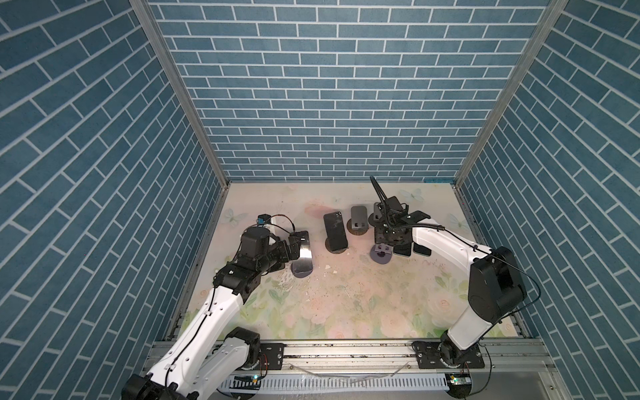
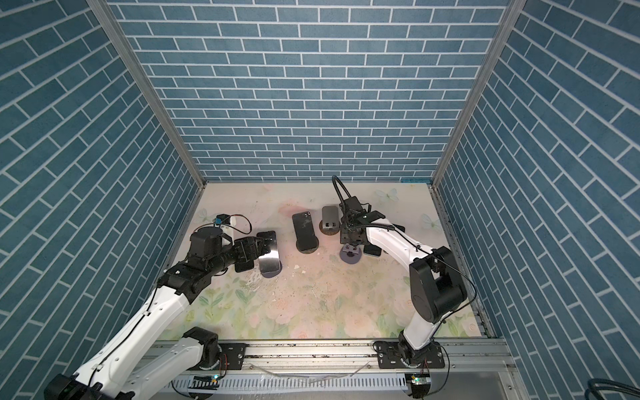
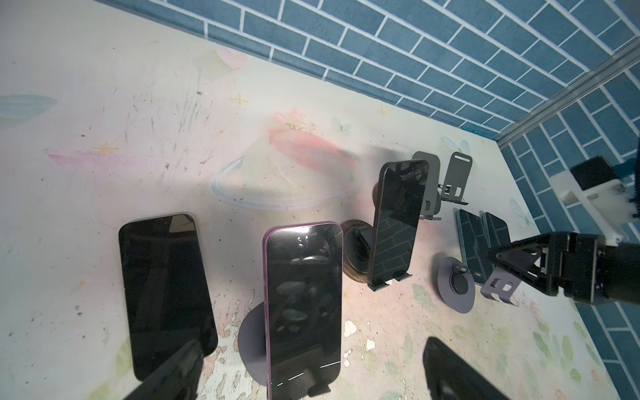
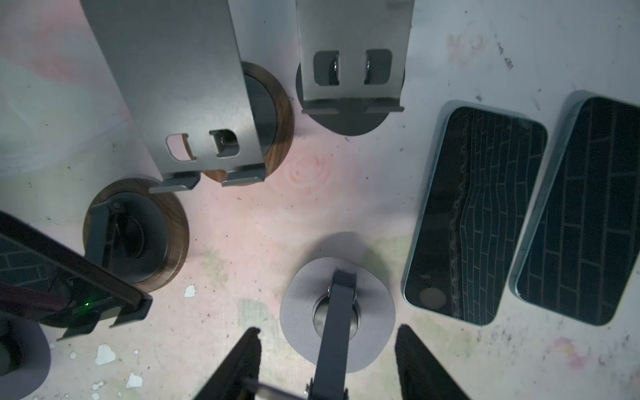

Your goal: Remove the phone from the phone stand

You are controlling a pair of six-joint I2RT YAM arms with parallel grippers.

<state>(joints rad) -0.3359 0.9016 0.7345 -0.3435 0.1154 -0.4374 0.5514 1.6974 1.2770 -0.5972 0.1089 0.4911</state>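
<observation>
A purple-edged phone [image 3: 304,294] leans upright on a phone stand with a round grey base [image 3: 251,341], seen in both top views at left [image 1: 304,251] [image 2: 268,254]. My left gripper [image 3: 311,346] is open, one finger on each side of this phone, neither touching it. A second dark phone [image 1: 335,230] [image 3: 394,221] leans on a wood-based stand in the middle. My right gripper [image 4: 329,330] [image 1: 388,242] is closed on an empty lavender stand [image 4: 301,311], whose arm rises between the fingers.
A black phone [image 3: 162,291] lies flat beside the purple one, under my left arm. Two phones [image 4: 474,214] [image 4: 581,214] lie flat beside the lavender stand. Two empty metal stands [image 4: 173,86] [image 4: 353,52] stand behind it. Blue brick walls enclose the table on three sides.
</observation>
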